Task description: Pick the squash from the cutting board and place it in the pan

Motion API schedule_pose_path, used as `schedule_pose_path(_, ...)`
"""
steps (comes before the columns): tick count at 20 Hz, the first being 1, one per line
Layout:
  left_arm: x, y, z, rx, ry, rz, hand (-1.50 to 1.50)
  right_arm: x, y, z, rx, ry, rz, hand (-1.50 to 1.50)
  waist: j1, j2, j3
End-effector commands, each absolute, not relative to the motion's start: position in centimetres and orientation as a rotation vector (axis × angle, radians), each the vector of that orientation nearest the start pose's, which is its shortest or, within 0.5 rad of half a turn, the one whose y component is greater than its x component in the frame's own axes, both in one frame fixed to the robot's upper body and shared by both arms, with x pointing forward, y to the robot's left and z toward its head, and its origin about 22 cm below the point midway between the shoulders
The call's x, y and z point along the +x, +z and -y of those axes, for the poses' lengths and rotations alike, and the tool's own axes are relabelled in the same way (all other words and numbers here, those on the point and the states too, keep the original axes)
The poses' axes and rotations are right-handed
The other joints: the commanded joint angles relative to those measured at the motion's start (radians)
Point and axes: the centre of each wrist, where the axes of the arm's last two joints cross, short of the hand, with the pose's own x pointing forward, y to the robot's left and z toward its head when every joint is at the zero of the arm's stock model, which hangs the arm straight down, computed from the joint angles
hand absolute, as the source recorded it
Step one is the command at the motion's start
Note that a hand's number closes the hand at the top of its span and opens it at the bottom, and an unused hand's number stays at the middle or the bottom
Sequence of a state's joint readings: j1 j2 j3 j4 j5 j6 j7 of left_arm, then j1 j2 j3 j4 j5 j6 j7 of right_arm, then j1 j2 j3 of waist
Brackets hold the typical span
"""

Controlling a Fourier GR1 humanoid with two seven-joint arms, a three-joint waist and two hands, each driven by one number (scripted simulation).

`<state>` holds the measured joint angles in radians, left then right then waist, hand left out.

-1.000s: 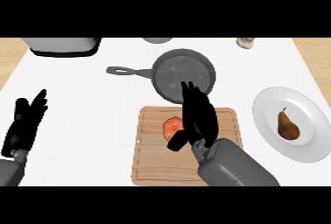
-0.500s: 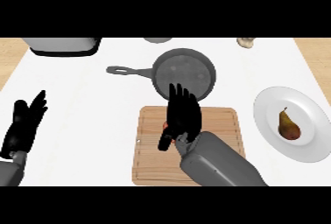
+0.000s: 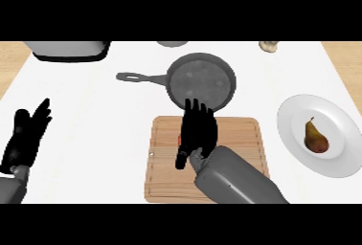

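The wooden cutting board [image 3: 237,131] lies at the centre front. My right hand [image 3: 197,134] hovers flat over its left half, fingers straight and pointing away from me. It hides the squash almost wholly; only an orange sliver [image 3: 179,140] peeks out at the hand's left edge. Whether the palm touches the squash is not visible. Just beyond the board sits the dark grey pan [image 3: 201,79], its handle [image 3: 138,76] pointing left. At the left edge my left hand [image 3: 25,136] rests open, fingers up.
A white plate [image 3: 297,115] holding a brown pear [image 3: 315,137] stands to the right of the board. A grey appliance [image 3: 67,50] stands at the back left. Two small items, one grey [image 3: 172,44] and one pale [image 3: 268,46], sit along the far edge.
My right hand has slid left across the board and now covers the squash, which showed plainly beside it a second ago. The left hand has not moved.
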<state>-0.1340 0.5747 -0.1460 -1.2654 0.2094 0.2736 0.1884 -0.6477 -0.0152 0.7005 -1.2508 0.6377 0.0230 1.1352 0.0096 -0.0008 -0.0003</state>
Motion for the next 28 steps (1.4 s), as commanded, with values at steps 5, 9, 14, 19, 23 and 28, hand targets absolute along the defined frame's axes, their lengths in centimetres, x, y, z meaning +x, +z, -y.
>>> schedule_pose_path(5,27.5,1.0,-34.9,0.48,-0.11,1.187,0.0,28.4,6.0,0.1,-0.834,0.978,0.809,-1.5,0.007,0.002,0.0)
schedule_pose_path(9,26.6,0.3,-34.1,0.478,-0.116,1.204,0.0,29.7,5.1,0.9,-0.836,0.942,0.813,-1.5,0.007,0.002,0.0)
schedule_pose_path(14,25.6,1.3,-34.6,0.477,-0.093,1.219,0.0,29.5,2.1,2.3,-0.837,0.971,0.787,-1.5,0.002,0.0,0.001)
schedule_pose_path(19,27.2,2.3,-34.3,0.482,-0.118,1.197,0.0,30.0,1.4,2.3,-0.832,0.966,0.758,-1.5,0.004,0.002,0.001)
schedule_pose_path(23,28.4,1.7,-35.3,0.476,-0.116,1.21,0.0,30.0,3.2,1.2,-0.836,0.988,0.726,-1.5,0.0,0.002,0.0)
schedule_pose_path(28,28.1,1.6,-33.8,0.481,-0.087,1.23,0.0,31.2,-0.6,3.1,-0.912,1.072,0.789,1.5,0.002,0.003,0.0)
